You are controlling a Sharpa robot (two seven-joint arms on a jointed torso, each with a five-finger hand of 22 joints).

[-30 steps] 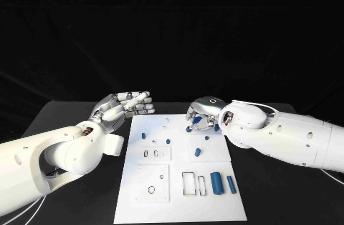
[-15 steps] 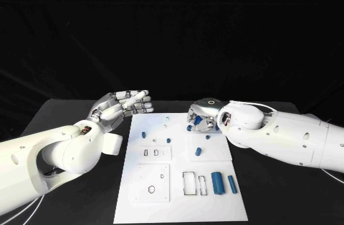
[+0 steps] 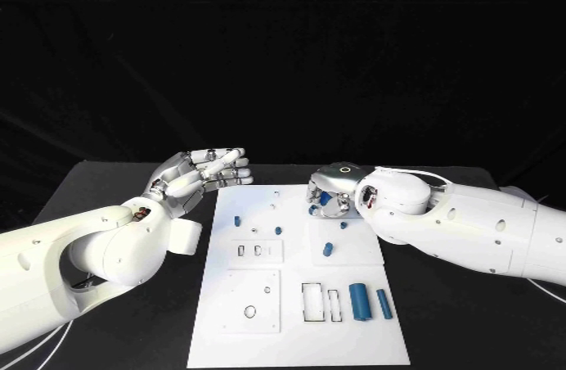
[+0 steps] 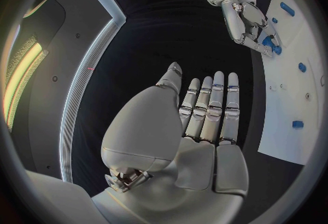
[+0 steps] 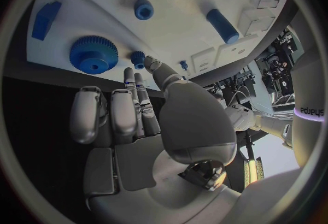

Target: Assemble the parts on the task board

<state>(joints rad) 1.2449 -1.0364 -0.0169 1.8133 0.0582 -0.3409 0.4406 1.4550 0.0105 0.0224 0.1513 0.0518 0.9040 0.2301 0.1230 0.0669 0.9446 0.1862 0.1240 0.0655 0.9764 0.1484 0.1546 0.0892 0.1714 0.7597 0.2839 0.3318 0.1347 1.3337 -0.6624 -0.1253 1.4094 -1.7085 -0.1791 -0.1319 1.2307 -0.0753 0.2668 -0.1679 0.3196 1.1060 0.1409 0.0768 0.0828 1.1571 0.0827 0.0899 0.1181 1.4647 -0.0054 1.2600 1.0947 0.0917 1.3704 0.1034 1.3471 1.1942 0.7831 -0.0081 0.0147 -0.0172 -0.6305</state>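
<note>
**Board barely begun, right hand down at the far end**

The task board (image 3: pixel 298 304) lies mid-table, most slots looking unfilled, so I judge plenty is left. Two blue cylinders (image 3: pixel 357 300) lie loose near its right edge. My left hand (image 3: pixel 203 174) hovers flat, fingers straight, holding nothing. My right hand (image 3: pixel 333 196) curls over a blue gear (image 5: pixel 93 54); I cannot tell whether it grips.

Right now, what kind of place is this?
Probably a robot test lab: a black table against a dark backdrop, a white board holding small blue parts, and equipment racks glimpsed behind the right hand.
</note>
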